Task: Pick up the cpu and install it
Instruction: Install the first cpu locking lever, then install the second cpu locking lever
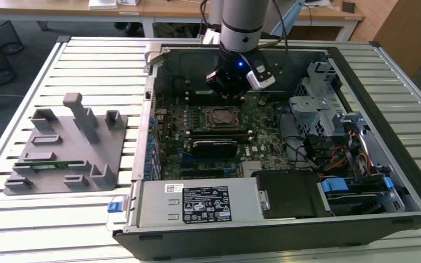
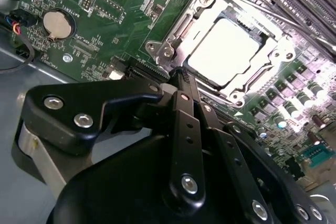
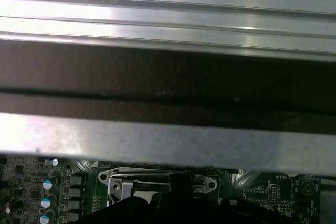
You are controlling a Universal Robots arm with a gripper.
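Exterior view first: my black gripper (image 1: pixel 229 93) hangs inside the open black computer case (image 1: pixel 386 181), above the green motherboard (image 1: pixel 265 137). Just below and ahead of the jaws I see the square metal CPU socket (image 1: pixel 218 117). Well away from the jaws, out on the slatted metal table (image 1: pixel 64 219), the grey plastic fixture block (image 1: pixel 68 148) carries a long thin green memory stick (image 1: pixel 50 163); I see no chip on it.

Second wrist view: the two black fingers (image 2: pixel 185 113) run together to a tip with no gap that I can make out, and nothing is between them, so I judge the jaws closed and empty. Just past that tip lies the cpu (image 2: pixel 227 52), a flat square chip with a pale silver-white metal top, sitting flat inside the socket's silver frame. I cannot tell whether the tip touches the frame. A round silver coin battery (image 2: pixel 59 23) sits off to one side of the jaws.

First wrist view: the case's metal wall and the table slats fill most of what I get; beside the dark fingertip I see a bit of the socket frame and a row of small blue-topped capacitors (image 3: pixel 46 193).

My judgement: the chip is already seated, so picking and placing look done. Whether the retention frame is latched I cannot tell.
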